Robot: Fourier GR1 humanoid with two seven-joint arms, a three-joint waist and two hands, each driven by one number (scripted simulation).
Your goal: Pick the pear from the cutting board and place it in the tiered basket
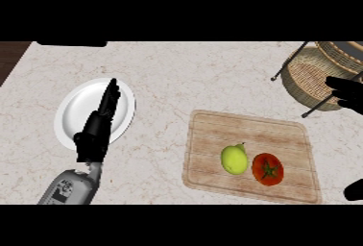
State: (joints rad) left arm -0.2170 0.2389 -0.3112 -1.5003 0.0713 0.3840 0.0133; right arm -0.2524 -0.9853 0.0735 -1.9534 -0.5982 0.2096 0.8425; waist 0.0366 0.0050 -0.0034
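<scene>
Left hand [93, 137] fingers [110, 98] straight, holding nothing, over plate [71, 113]; right hand [349, 93] fingers unclear.

White plate [74, 113], tomato [268, 169], marble counter [205, 77].

Pear [235, 159] lies left of tomato [268, 168] on cutting board [245, 129].

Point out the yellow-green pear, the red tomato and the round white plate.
yellow-green pear [235, 159]: head view, middle of its body, on the wooden cutting board.
red tomato [267, 168]: head view, beside its green stem star.
round white plate [73, 112]: head view, bare left part.
</scene>
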